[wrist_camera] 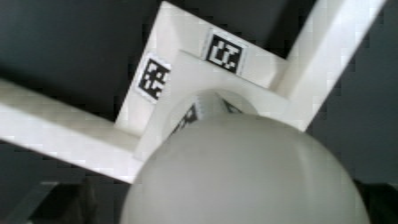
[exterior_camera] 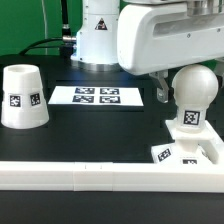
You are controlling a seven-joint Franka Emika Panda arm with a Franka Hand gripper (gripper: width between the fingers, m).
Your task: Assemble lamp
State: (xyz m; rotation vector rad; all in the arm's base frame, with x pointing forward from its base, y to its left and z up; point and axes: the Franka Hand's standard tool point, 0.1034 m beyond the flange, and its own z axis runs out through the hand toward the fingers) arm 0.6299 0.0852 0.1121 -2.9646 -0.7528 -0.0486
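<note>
Bulb [exterior_camera: 191, 88] upright on base [exterior_camera: 185, 153]; tool above it, fingers apart, grip state unclear; shade [exterior_camera: 22, 97] well apart

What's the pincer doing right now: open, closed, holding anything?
Pincer: fingers apart, but whether it's holding anything cannot be told. The arm sits above the bulb, which stands on the base, and a finger shows beside the bulb in the exterior view.

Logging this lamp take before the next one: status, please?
Gripper's fingertips partly in view, apart, grip state unknown. Bulb upright on base, arm right above it. Shade apart, toward exterior view's left, beside marker board. Nothing in the way.
</note>
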